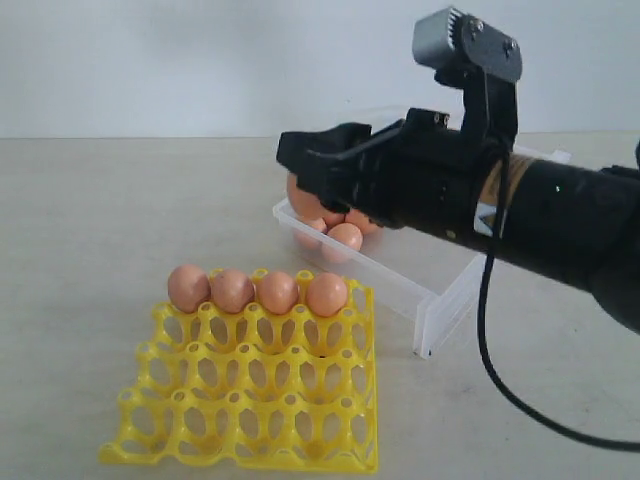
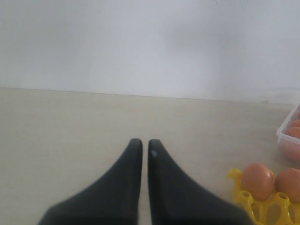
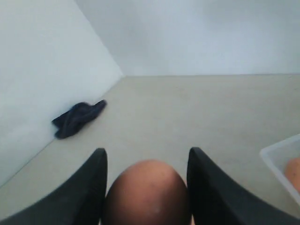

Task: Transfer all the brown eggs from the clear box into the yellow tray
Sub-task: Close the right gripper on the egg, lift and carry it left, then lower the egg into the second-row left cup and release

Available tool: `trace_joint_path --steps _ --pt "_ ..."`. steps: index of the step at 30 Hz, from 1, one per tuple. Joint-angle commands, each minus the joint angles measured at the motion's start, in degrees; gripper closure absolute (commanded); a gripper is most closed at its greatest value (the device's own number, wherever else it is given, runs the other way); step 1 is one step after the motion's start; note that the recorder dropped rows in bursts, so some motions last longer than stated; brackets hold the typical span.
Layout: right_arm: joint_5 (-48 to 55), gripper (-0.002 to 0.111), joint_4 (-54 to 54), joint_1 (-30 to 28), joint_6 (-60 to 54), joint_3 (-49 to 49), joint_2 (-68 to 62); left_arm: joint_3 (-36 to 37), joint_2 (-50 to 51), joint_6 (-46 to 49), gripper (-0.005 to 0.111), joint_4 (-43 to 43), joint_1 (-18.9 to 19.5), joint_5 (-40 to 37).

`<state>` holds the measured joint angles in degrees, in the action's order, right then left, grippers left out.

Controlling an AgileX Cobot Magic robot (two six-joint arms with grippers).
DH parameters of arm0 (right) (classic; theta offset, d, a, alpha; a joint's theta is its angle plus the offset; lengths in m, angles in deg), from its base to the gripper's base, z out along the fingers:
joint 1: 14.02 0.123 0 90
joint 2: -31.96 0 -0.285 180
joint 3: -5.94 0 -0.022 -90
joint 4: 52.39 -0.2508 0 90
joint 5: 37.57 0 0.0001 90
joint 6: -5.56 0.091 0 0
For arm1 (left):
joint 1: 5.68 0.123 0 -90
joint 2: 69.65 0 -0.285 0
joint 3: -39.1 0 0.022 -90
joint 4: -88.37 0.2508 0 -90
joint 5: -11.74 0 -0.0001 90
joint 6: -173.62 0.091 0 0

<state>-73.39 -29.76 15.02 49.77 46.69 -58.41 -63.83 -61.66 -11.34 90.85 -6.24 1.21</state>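
The right hand (image 3: 147, 150) grips one brown egg (image 3: 147, 192) between its two black fingers (image 3: 89, 187), poised above the left corner of the clear box (image 1: 400, 285). More eggs (image 1: 345, 237) lie clustered inside the box beneath it. In front of the box, apart from it on the pale desk (image 1: 90, 230), the yellow tray (image 1: 250, 400) carries four eggs (image 1: 277, 292) side by side in its far row, with the other cups bare. The left hand (image 2: 142, 143) is held well above the desk beside the tray, its fingers drawn almost together on nothing. A dark cloth (image 3: 77, 118) lies crumpled by the wall.
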Motion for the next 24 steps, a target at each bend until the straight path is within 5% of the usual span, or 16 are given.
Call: trace_joint_path --steps 1,6,14,24 --pt "-10.1 0.108 14.6 0.1 9.3 1.4 -1.3 0.1 -0.2 0.0 0.103 -0.1 0.3 0.3" --pt "-22.3 0.108 19.2 0.1 12.6 -3.2 -8.5 0.1 -0.2 0.0 0.103 -0.1 0.3 0.3" --pt "-26.0 0.108 30.4 0.4 12.8 -19.2 -23.7 0.1 -0.2 0.0 0.103 -0.1 0.3 0.3" --pt "-7.4 0.108 38.0 6.3 4.0 -32.9 -34.8 0.1 -0.2 0.0 0.103 -0.1 0.3 0.3"
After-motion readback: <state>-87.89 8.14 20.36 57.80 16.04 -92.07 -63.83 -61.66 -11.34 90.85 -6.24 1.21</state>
